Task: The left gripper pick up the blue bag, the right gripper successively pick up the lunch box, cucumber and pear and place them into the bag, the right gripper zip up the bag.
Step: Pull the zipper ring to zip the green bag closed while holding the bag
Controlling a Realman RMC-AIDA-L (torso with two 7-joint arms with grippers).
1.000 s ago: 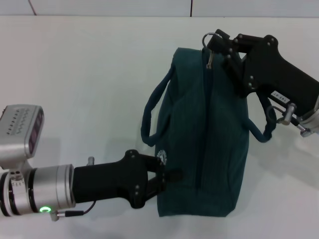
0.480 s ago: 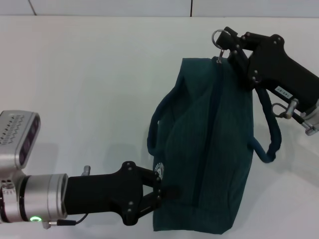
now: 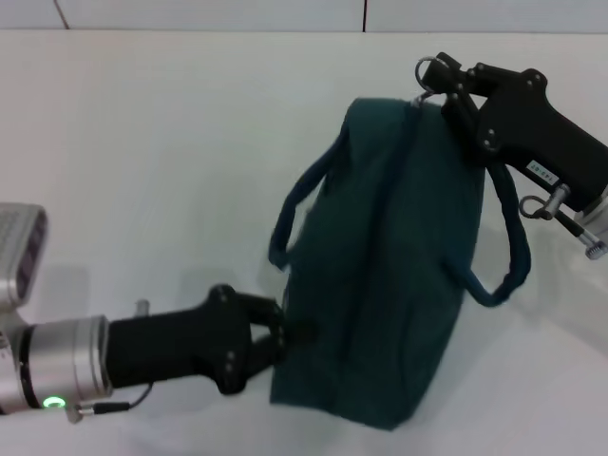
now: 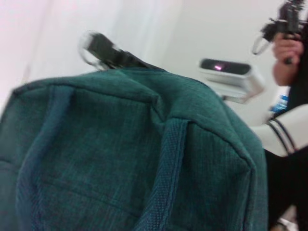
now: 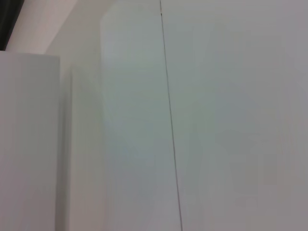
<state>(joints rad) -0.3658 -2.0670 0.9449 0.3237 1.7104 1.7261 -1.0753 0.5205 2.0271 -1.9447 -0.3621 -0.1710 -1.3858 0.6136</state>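
Note:
The blue bag [image 3: 399,256] lies tilted on the white table [image 3: 142,142], its top seam closed and both loop handles hanging at its sides. My left gripper [image 3: 290,332] is shut on the bag's near left edge. At the bag's far end my right gripper [image 3: 442,84] is shut on the ring zipper pull [image 3: 427,68]. The left wrist view is filled by the bag's fabric [image 4: 120,144], with the right gripper [image 4: 103,48] beyond it. The lunch box, cucumber and pear are hidden or out of view.
White table surface surrounds the bag on the left and far side. In the left wrist view a person's hand [image 4: 288,48] and a grey device [image 4: 231,77] show in the background. The right wrist view shows only pale flat surfaces.
The left gripper has moved to the left, dragging the bag's near end with it so the bag tilts. The right gripper with the zipper pull has shifted slightly right.

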